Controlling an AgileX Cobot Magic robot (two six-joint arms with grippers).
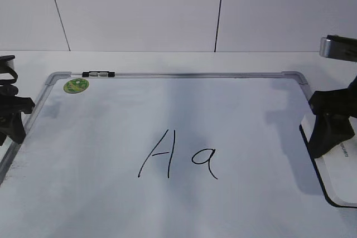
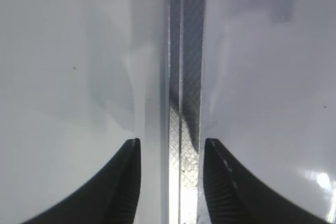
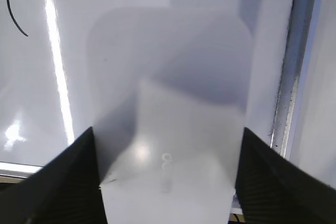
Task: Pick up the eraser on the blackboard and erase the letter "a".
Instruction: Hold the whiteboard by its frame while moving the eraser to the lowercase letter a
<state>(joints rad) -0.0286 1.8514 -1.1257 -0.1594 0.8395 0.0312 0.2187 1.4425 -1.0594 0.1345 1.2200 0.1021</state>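
Observation:
The blackboard (image 1: pixel 111 126) is a white board in a grey frame, lying flat. A small handwritten letter "a" (image 1: pixel 204 161) sits near its middle, right of a taller capital "A" (image 1: pixel 159 154). The eraser (image 1: pixel 341 171), white with a black underside, is at the board's right edge. My right gripper (image 1: pixel 326 137) is shut on it. In the right wrist view the eraser (image 3: pixel 173 156) fills the gap between the right gripper's (image 3: pixel 168 135) fingers and casts a shadow on the board (image 3: pixel 52 51). My left gripper (image 1: pixel 12 129) is open and empty over the board's left frame (image 2: pixel 186 35), fingers (image 2: pixel 172 142) on either side of it.
A round green sticker (image 1: pixel 76 85) and a small black clip (image 1: pixel 99 74) mark the board's far left corner. The board's right frame (image 3: pixel 294 77) runs beside the eraser. A black marker stroke (image 3: pixel 10 9) shows at the right wrist view's top left. A white panelled wall stands behind the table.

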